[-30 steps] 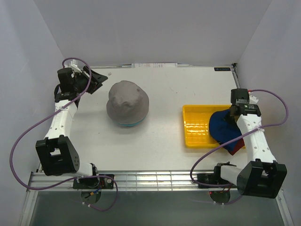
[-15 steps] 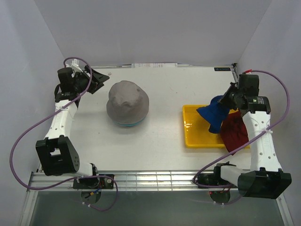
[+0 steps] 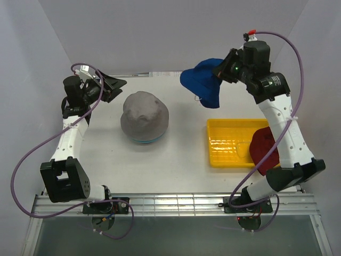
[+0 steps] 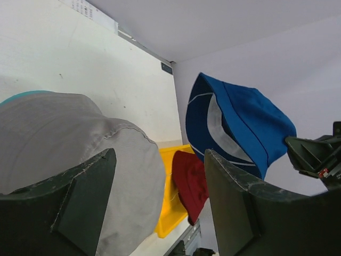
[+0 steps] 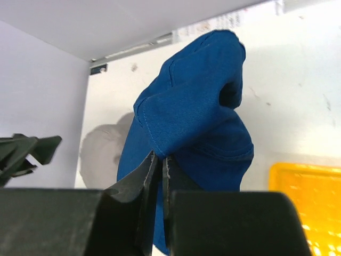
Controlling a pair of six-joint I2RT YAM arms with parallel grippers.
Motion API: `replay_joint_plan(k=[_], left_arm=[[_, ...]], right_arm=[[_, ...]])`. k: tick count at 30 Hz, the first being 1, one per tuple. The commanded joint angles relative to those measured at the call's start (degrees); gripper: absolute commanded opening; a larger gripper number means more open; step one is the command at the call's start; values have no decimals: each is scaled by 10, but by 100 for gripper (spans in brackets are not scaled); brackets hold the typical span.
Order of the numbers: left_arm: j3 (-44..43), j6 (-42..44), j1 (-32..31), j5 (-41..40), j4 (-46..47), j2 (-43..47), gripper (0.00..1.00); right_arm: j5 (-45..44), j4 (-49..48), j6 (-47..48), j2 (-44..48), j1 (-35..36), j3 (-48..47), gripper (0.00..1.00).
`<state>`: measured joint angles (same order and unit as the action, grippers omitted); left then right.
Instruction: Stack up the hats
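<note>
Right gripper (image 3: 222,70) pinches the blue hat (image 3: 201,81), hanging above the bench's far edge. Left gripper (image 3: 115,88), fingers spread, holds nothing near the far-left corner. Grey hat (image 3: 144,114) sits left of centre; red hat (image 3: 262,149) lies over the tray's (image 3: 226,143) right edge.

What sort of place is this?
Likely a robot lab cell: white table boxed in by plain walls, two arms bolted at its near edge, a grey hat and yellow tray.

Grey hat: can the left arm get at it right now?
Probably yes. The left claw is open and empty just left of the grey hat, with nothing between them. The blue hat hangs from the right claw, off to the right.
</note>
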<state>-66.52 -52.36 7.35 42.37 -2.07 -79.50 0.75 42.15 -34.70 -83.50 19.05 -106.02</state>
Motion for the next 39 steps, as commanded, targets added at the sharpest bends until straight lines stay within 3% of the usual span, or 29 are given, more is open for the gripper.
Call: replay_joint_plan(k=[1, 5, 9, 26, 39], left_arm=[[18, -70, -2, 32, 79, 44, 78], [18, -134, -11, 24, 100, 57, 79], [4, -164, -26, 1, 100, 59, 80], [10, -263, -104, -52, 145, 43, 80], [21, -267, -117, -67, 155, 30, 79]], right_arm=[[-22, -44, -17, -52, 30, -93, 8], [-22, -62, -21, -118, 68, -207, 8], [-29, -97, -20, -164, 112, -240, 8], [-47, -185, -6, -221, 194, -238, 8], [-49, -197, -3, -235, 218, -237, 8]])
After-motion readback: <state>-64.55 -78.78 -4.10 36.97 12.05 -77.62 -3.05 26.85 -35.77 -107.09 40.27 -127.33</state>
